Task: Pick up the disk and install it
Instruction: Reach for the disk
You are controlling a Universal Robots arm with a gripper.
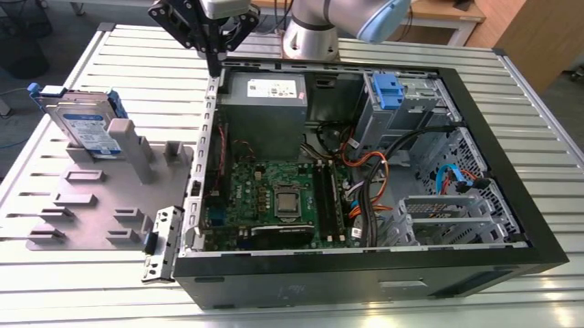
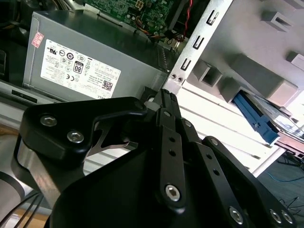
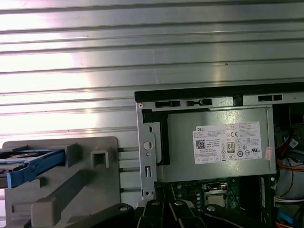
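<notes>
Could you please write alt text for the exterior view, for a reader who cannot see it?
The gripper hangs empty, fingers together, above the edge of an open computer case. The disk stands in a grey holder at the exterior view's left of it.

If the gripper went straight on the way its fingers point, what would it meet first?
Probably the computer case's metal edge, at the corner beside the power supply: the gripper points down just above it. Depth is unclear, so it could pass just to either side.
</notes>
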